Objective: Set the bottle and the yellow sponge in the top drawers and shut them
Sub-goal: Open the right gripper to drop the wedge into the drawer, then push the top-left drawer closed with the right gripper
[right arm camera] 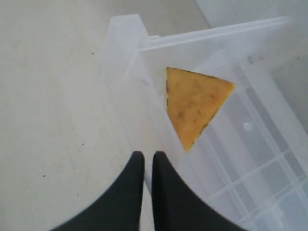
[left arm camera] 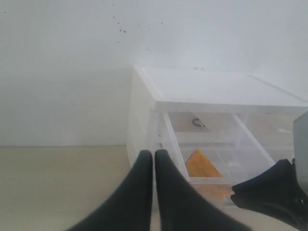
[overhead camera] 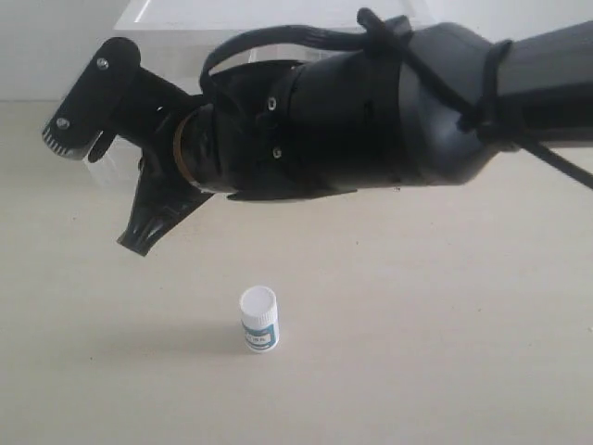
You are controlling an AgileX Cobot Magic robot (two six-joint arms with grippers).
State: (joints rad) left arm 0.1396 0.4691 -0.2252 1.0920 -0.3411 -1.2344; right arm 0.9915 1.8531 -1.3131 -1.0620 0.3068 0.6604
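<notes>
The bottle (overhead camera: 259, 320) stands upright on the table, alone, below the right arm (overhead camera: 371, 102). The yellow sponge (right arm camera: 195, 101) lies inside a pulled-out top drawer (right arm camera: 144, 43); the left wrist view shows the yellow sponge (left arm camera: 202, 166) through the translucent wall of that top drawer (left arm camera: 171, 139). My right gripper (right arm camera: 145, 154) hovers over the drawer's front corner, just short of the sponge, shut with nothing between its fingers. My left gripper (left arm camera: 154, 152) is shut and empty, off to the cabinet's side and pointing towards it. Neither wrist view shows the bottle.
The white cabinet (left arm camera: 216, 86) stands against a pale wall at the back of the beige table (overhead camera: 445, 352). The second top drawer (left arm camera: 276, 126) sits beside the open one. A small dark object (left arm camera: 198, 123) shows in the cabinet behind the open drawer.
</notes>
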